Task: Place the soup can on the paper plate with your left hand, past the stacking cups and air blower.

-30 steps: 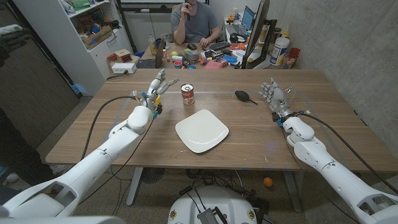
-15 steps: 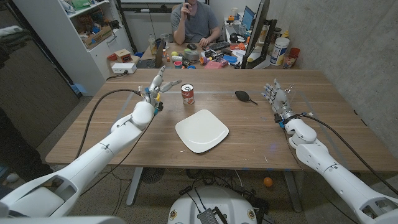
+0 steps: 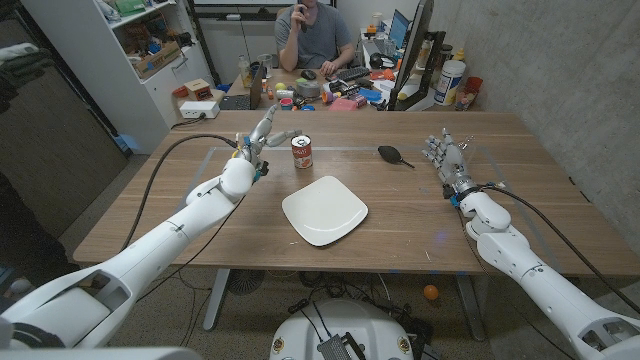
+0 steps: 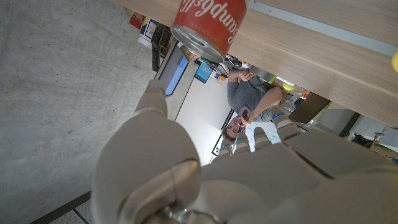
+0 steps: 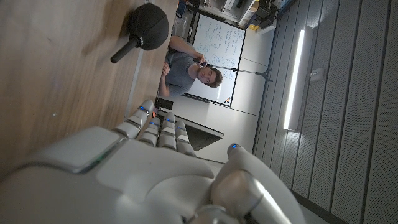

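While the soup can (image 3: 302,152) stands upright on the wooden table (image 3: 200,215), nothing of the placing is done. The can sits toward the far side of the table, just beyond the far-left corner of the white paper plate (image 3: 325,210), close to it but not on it.

My left hand (image 3: 262,137) is raised just to the left of the can, fingers spread and reaching toward it. I hold nothing; a small gap shows between my fingertips and the can's side. In my left wrist view the can (image 4: 210,25) sits right ahead of my hand (image 4: 249,174), its red label and metal rim large in the picture.

My right hand (image 3: 445,160) waits well off to the right, fingers apart, holding nothing. A black air blower (image 3: 391,154) lies on the table between the can and that hand; it appears in my right wrist view too (image 5: 144,28). I cannot see any stacking cups on the table.

As I judge it, the whole task remains: close my left hand on the can, lift it, carry it the short way toward me, and set it down on the plate. A person sits behind the table.
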`<state>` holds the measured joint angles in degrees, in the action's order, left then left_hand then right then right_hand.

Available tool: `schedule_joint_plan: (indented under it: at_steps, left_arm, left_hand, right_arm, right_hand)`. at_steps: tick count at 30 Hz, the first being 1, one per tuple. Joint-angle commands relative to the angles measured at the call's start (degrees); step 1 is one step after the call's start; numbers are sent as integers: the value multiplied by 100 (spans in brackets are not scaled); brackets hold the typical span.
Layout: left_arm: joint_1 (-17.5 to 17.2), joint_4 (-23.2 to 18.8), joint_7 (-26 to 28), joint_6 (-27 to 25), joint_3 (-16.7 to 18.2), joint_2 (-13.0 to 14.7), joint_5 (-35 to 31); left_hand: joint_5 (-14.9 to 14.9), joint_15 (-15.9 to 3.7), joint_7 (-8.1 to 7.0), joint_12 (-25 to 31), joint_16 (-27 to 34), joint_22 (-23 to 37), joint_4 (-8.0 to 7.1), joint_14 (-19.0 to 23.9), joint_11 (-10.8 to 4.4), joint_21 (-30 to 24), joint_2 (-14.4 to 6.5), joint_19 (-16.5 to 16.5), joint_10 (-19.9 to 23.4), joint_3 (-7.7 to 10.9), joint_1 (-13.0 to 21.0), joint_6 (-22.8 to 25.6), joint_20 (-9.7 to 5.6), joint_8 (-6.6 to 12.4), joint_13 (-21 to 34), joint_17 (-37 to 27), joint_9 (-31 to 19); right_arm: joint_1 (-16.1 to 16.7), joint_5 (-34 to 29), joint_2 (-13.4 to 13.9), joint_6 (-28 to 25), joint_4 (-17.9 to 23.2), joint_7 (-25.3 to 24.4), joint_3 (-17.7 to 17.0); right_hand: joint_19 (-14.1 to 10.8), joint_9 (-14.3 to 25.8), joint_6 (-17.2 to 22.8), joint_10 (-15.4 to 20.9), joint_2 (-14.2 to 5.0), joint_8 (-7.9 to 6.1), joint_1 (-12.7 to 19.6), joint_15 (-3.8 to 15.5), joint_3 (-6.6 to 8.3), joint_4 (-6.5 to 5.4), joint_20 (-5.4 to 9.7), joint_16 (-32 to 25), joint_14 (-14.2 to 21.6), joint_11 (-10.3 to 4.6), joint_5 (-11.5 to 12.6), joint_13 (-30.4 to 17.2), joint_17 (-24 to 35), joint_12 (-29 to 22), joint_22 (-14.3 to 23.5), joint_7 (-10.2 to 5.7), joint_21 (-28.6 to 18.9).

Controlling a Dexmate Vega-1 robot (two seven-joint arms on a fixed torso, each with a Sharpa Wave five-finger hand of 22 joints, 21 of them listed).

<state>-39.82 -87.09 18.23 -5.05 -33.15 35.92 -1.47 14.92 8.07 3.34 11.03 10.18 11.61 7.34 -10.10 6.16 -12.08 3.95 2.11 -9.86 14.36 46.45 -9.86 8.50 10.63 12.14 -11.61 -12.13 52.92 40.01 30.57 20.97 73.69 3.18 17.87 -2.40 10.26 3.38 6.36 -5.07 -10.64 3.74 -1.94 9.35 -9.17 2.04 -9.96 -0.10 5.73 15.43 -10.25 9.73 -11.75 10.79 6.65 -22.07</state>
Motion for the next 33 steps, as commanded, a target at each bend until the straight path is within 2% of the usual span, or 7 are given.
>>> schedule_joint_plan:
  at_steps: [1,14,33]
  left_arm:
    - [308,165,-306,-184,-309,-106,-269]
    - [608,413,-717,-433,-601,-158,-422]
    - [909,660,-1038,-628,-976,-222,-751]
  left_hand:
    - [49,39,30,10,25,10,-11,-647,82,2,56,65,-1158,-53,-1,-1691,-22,4,34,-17,-8]
    - [104,93,120,-4,19,24,-39,-890,198,15,-18,223,-1434,-75,58,-2009,-29,-24,51,-35,-15]
    - [151,81,142,62,78,33,-40,-896,238,-72,-111,108,-1472,-72,165,-1986,-123,59,64,-43,-19]
  right_arm:
    - [-24,58,-42,104,-168,80,-45]
    - [-158,94,-103,175,-433,227,-43]
    - [-290,142,-176,252,-744,338,-66]
  right_hand:
    - [-55,22,-10,35,-320,-25,-40,-36,13,0,45,-25,1,-17,-22,-20,20,-24,11,44,-1]
    - [-60,21,-10,38,-312,-25,-45,-39,15,3,40,-23,3,-14,-31,-20,20,-23,10,37,6]
    - [-59,21,-17,34,-299,-22,-58,-39,14,5,35,-21,-2,-21,-45,-20,21,-19,10,34,18]
